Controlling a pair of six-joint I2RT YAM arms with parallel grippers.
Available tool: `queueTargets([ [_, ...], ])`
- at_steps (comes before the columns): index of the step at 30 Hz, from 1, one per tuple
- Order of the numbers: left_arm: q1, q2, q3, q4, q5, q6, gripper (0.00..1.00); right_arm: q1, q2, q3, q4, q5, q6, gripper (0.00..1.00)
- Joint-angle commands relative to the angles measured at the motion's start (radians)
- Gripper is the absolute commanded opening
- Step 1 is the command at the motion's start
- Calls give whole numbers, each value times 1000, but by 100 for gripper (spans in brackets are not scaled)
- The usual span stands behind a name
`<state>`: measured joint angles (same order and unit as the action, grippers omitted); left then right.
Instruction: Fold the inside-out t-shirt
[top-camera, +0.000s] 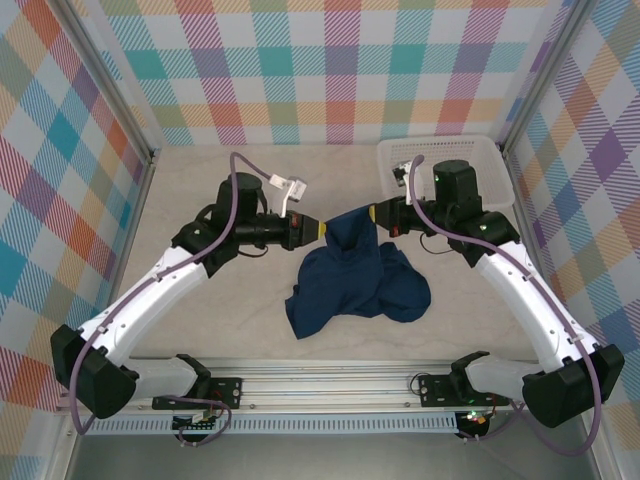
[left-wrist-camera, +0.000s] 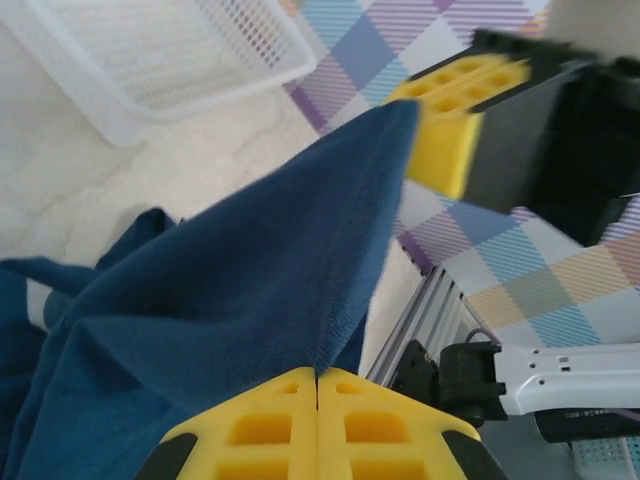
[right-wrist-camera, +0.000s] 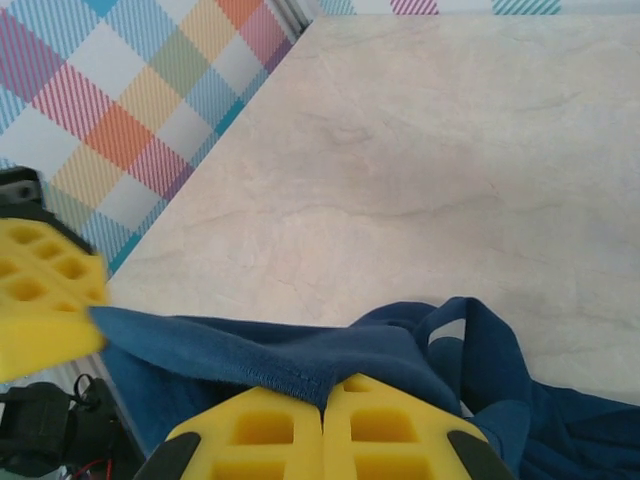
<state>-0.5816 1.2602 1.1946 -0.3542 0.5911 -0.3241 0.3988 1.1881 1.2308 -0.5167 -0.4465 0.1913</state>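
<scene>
1. Left claw (top-camera: 318, 229): yellow pads pressed together, clamped on a fold of the t-shirt (top-camera: 350, 285). In its own wrist view the cloth runs straight into the seam between the pads.
2. Right claw (top-camera: 375, 213): pads likewise together, clamped on a stitched edge of the same shirt. The hem line is visible where it enters the pads.
3. The claws face each other, left at 9 o'clock and right at 3 o'clock of a short raised span of cloth. That span is drawn fairly tight between them.
4. From the span the shirt hangs down and piles toward 6 o'clock in a rumpled heap on the table (top-camera: 200, 190), roughly mid-table. A looped band shows in the right wrist view; I cannot tell if it is the collar or a sleeve. No print or neck patch can be made out.
5. Handling (judgement): light, limp knit with no stiffness, so it sags wherever unsupported. It is not fragile and should grip well on the pads. A single layer may slip out if the pinch is shallow.
6. Where to hold (judgement): stitched edges such as hem, shoulders or collar, since they are thicker and mark the garment's outline. The claws are close together now; wider-spaced holds would spread it flat.
7. White basket (top-camera: 440, 150) at 1 o'clock on the table, apart from the shirt.
</scene>
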Motion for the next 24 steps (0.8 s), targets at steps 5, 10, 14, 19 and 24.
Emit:
queueTargets([
  [5,8,42,20,-157,-233,41,0,6,24,-9,84,-314,37,0],
  [10,8,33,-13,-153,-329,38,2,37,22,-61,132,-241,138,0],
  [14,-2,-6,-84,-80,-214,35,35,48,33,-92,180,-173,224,0],
  [19,-91,-66,-166,-5,-236,65,61,66,46,-98,236,-156,282,0],
  [24,-143,-63,-173,11,-337,151,79,72,58,-75,223,-161,281,0],
])
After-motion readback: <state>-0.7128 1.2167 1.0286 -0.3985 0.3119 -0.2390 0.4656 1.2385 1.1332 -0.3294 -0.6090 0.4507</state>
